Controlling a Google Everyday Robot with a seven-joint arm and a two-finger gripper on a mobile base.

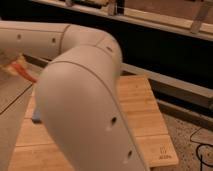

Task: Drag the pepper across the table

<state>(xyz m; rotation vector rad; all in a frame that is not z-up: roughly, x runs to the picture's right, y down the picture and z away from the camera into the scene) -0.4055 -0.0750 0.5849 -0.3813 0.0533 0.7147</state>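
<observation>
My white arm (pixel 80 90) fills most of the camera view and reaches off to the left. The pepper (pixel 24 71), a small red-orange chili, shows at the far left just past the arm, above the table's left edge. My gripper (pixel 12 66) is at the left border, only a pale part of it showing, and is shut on the pepper's upper end. The table (pixel 145 115), light bamboo planks, lies below and to the right, with much of it hidden behind the arm.
A blue-grey block (pixel 37 117) peeks out from under the arm on the table's left side. A small dark logo (pixel 162 155) marks the near right corner. A dark wall and rail (pixel 170 55) run behind the table. Speckled floor lies to the right.
</observation>
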